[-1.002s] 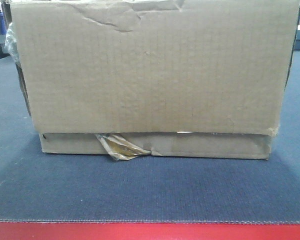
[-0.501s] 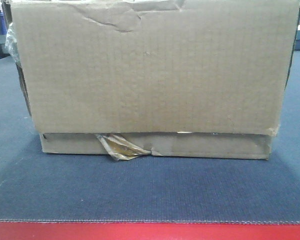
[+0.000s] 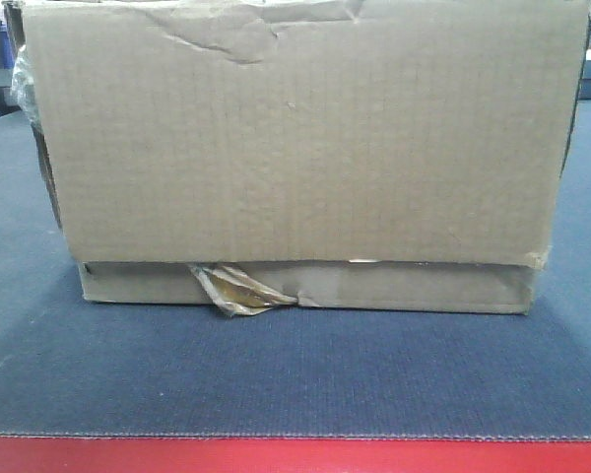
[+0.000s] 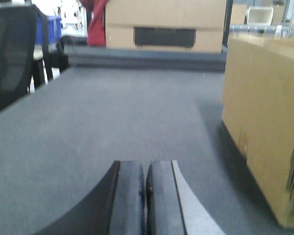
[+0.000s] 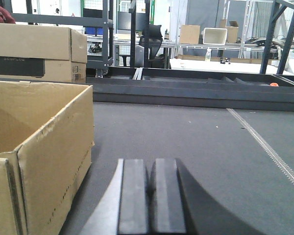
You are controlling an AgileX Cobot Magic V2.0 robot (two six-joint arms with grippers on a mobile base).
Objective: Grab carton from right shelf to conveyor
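Observation:
A brown cardboard carton stands on the dark grey conveyor belt and fills most of the front view; torn tape hangs at its lower edge. My left gripper is shut and empty, low over the belt, with the carton's side to its right and apart from it. My right gripper is shut and empty, with the open-topped carton to its left and apart from it.
A red strip runs along the belt's near edge. A second carton stands at the far end of the belt, also in the right wrist view. A black chair is at the left. Shelf frames and tables stand behind.

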